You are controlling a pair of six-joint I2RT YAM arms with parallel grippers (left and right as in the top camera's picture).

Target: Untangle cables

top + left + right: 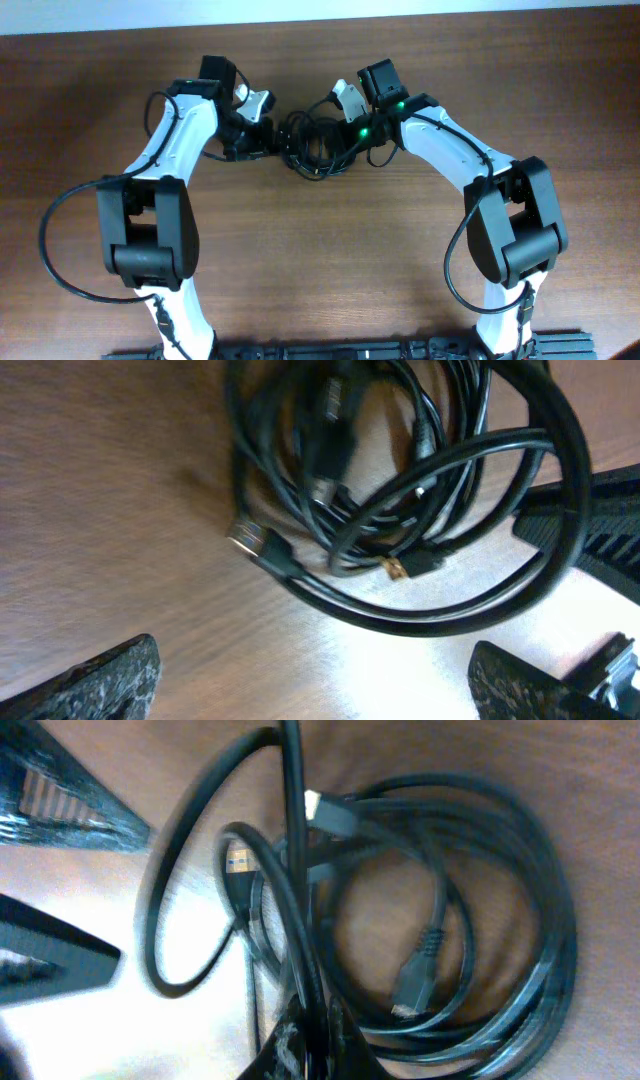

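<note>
The cables (312,146) lie as one tangled knot of thin black cords on the wooden table, between my two grippers. My left gripper (258,138) is just left of the knot. In the left wrist view its fingers (315,672) are wide open and empty, and the cables (400,490) lie just ahead with small plugs showing. My right gripper (352,134) is at the knot's right edge. In the right wrist view its fingers (308,1032) are shut on one strand of the cables (440,920), which runs up from them.
The brown wooden table (320,280) fills the view. The left gripper's dark fingers (55,805) show at the left of the right wrist view. Part of the right gripper (590,525) shows at the right of the left wrist view.
</note>
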